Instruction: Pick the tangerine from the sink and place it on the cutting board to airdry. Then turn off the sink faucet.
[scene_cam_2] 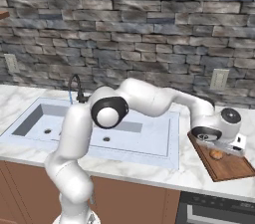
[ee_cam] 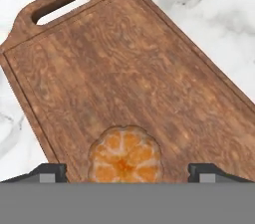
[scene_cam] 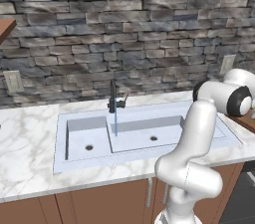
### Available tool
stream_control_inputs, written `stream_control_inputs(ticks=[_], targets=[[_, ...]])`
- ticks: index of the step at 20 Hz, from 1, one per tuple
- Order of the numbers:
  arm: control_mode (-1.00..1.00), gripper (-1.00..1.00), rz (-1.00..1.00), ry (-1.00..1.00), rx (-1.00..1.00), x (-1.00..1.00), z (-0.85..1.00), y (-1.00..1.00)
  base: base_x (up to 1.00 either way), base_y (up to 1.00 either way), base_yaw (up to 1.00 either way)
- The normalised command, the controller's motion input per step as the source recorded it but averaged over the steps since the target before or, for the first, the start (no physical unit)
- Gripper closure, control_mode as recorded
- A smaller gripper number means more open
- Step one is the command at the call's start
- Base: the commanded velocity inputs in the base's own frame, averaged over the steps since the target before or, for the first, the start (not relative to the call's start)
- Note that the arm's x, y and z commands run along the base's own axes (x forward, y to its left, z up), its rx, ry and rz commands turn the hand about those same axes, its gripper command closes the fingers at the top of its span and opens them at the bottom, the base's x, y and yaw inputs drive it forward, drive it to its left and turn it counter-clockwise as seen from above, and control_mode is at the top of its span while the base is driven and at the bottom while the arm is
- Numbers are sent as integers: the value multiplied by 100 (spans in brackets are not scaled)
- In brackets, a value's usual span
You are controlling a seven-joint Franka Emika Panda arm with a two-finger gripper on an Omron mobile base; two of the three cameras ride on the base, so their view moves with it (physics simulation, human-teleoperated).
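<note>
A rough grey stone wall backs a white veined marble counter (scene_cam_2: 199,173). The small round orange tangerine (ee_cam: 125,154), segmented on top, lies on the reddish-brown grained wooden cutting board (ee_cam: 124,78) with a slotted handle. The two-finger gripper (ee_cam: 127,172) stands spread wide around the fruit, its fingertips clear of it. No writing is readable.

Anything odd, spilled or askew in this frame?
One thing: the sink faucet is running, a thin blue stream falling into the sink with nobody at it. Otherwise tidy: the tangerine lies on the cutting board, between the open pincer tips.
</note>
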Motion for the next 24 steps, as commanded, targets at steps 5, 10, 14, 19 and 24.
stream_control_inputs(ticks=[5, 10, 14, 19, 24], targets=[[-100, -100, 1, -11, 0, 0, 50, 1, 0, 0, 0], [-100, -100, 3, -14, -1, 0, 56, 10, 0, 0, 0], [-100, -100, 5, -18, -6, -2, 64, 31, 0, 0, 0], [-100, -100, 10, -21, -12, -12, 72, 53, 0, 0, 0], [-100, -100, 21, -19, -23, -10, 58, 63, 0, 0, 0]])
